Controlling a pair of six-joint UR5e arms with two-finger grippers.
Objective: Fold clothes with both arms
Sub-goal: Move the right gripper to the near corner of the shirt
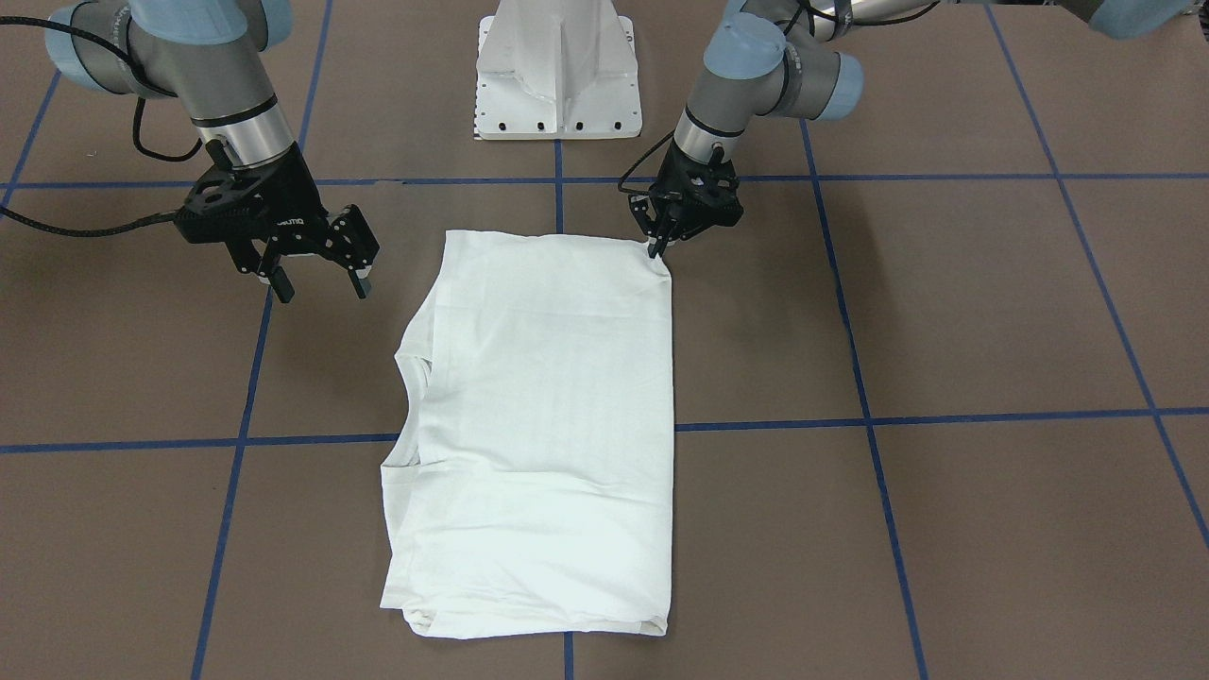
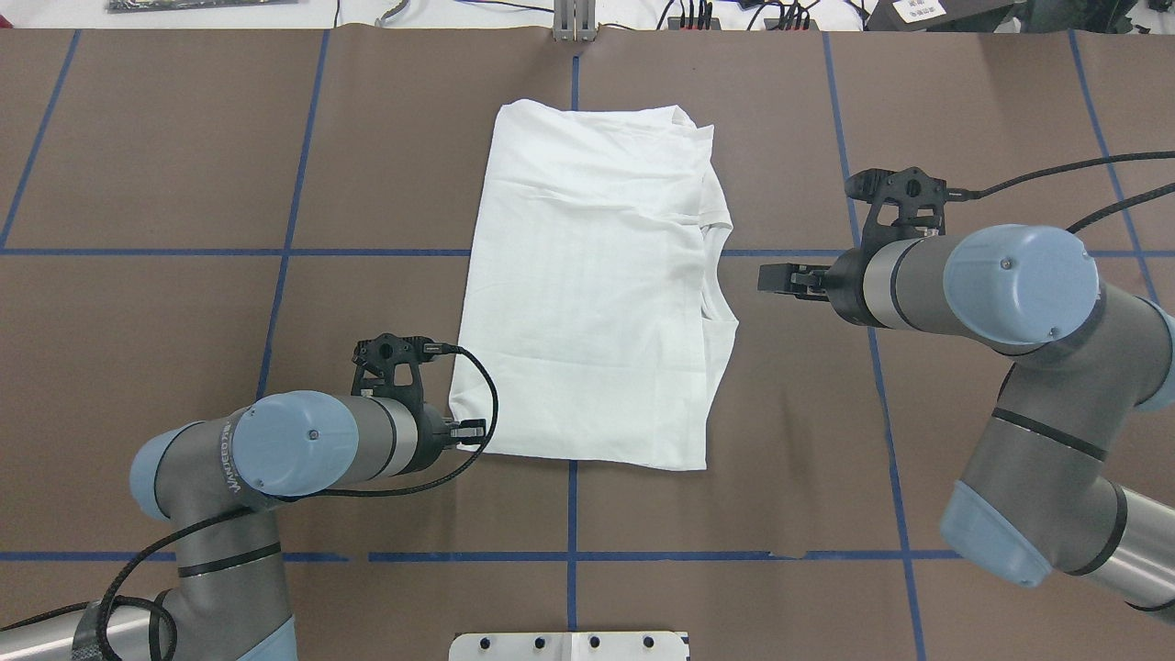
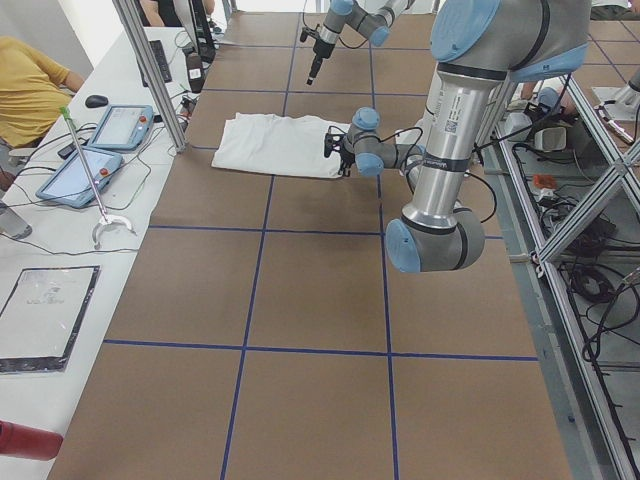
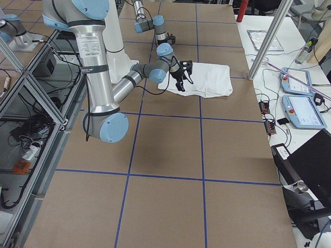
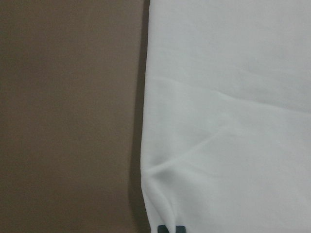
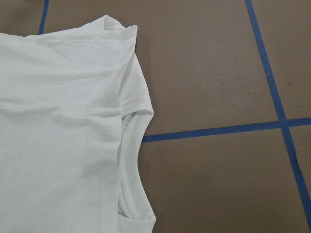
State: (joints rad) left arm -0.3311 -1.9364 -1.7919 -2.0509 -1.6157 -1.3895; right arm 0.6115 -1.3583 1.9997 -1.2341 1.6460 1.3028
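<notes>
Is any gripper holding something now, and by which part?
The left gripper pinches the white T-shirt at its corner nearest the robot, on the robot's left side. The right gripper is open and holds nothing.

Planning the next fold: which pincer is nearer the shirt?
Left. The left pincer pinches the robot-side corner of the shirt; the right pincer hangs open off its collar side, not touching.

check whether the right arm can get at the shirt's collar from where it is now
Probably yes. The right gripper hangs with jaws open beside the collar edge of the T-shirt, only bare table between them. The left gripper is at the opposite corner, out of the way.
</notes>
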